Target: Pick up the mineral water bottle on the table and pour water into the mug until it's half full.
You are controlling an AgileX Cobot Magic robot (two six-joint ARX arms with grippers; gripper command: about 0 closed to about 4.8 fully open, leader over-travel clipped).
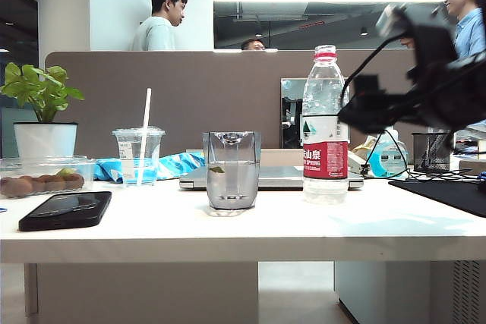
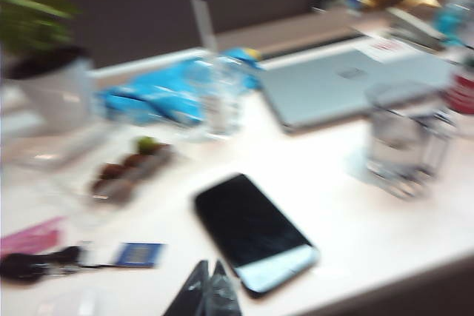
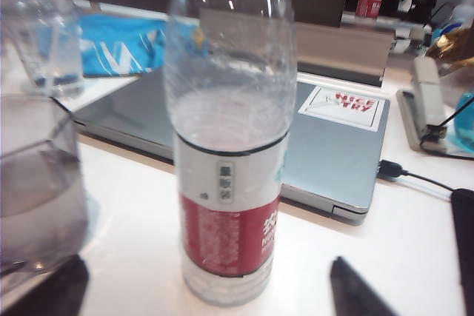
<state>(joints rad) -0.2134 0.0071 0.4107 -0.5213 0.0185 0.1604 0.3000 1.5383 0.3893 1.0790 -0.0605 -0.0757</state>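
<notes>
Mineral water bottle [image 1: 325,128] stands upright on the white bench [image 1: 228,229], cap on, over half full, red-and-white label facing the camera. Right tool [image 3: 207,286] is spread wide w/ the bottle sitting between its two dark fingertips [image 3: 359,290], not touching it as far as the right wrist view shows. In the exterior view that arm is a dark blur coming in from the right at about the bottle's shoulder height, reaching up to its right side.

Mug [image 1: 231,170] is just left of the bottle, a small gap between them, upright w/ some water already in it, approx half. Closed silver laptop [image 1: 266,176] lies right behind both.

Left tool [image 2: 207,294] only shows as two dark tips pressed close together at the edge of the left wrist view, hovering above the near bench edge next to a black phone [image 2: 252,231]. That pic is badly motion-blurred, so I can't tell its state for sure; it isn't holding anything tho.

Rest of the bench: plastic cup w/ white straw [image 1: 139,155], blue wrapper [image 1: 171,165], clear tray of brown fruit [image 1: 42,178], potted plant [image 1: 42,111] far left, black mat [image 1: 448,191] far right. Brown partition behind, open office w/ ppl standing beyond it, ceiling strip light on.
</notes>
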